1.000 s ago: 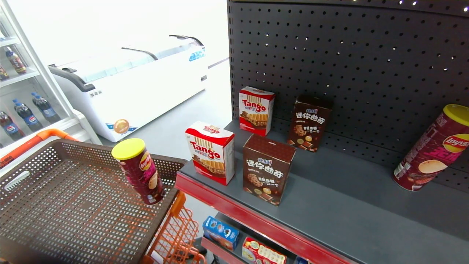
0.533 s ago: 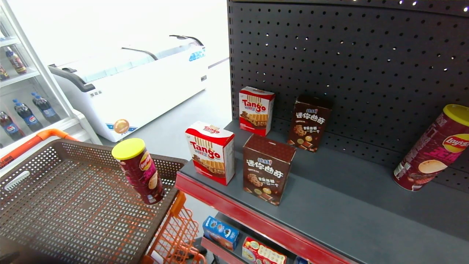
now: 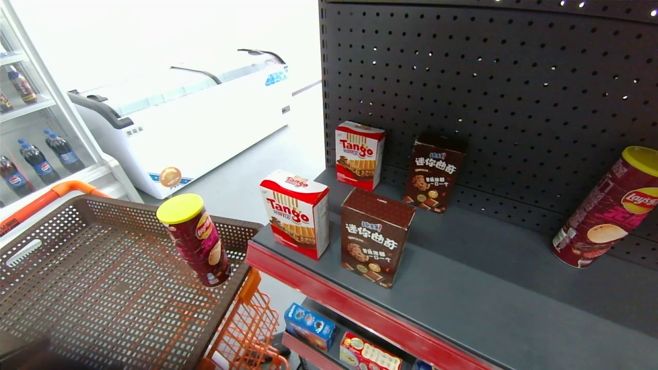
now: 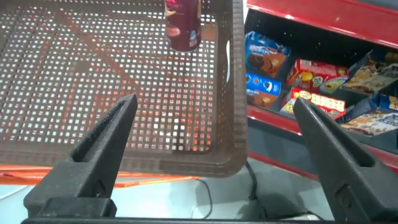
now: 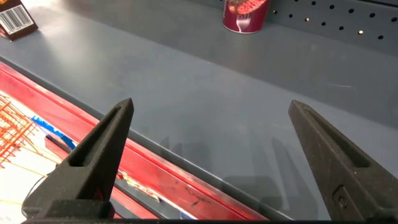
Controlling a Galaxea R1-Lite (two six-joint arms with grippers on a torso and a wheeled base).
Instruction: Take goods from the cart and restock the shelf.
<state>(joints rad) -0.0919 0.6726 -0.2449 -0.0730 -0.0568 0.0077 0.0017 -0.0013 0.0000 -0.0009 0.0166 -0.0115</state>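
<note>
Restocking nearly done, by the look of it: wafer boxes (image 3: 296,213), cookie boxes (image 3: 375,236) and one chip can (image 3: 606,210) already up on the shelf (image 3: 488,277). Just one last can (image 3: 194,239) upright in the cart basket (image 3: 92,288), untouched. Left end effector (image 4: 214,102) spread wide and empty above the basket; right end effector (image 5: 211,104) equally wide, empty, over bare shelf.

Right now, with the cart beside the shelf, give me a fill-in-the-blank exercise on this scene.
The chip can standing in the cart basket has a ____ lid.
On the shelf stand two red-and-white wafer boxes and ____ brown cookie boxes.
The jaws of the left gripper stand ____.
Missing words: yellow; two; open.
</note>
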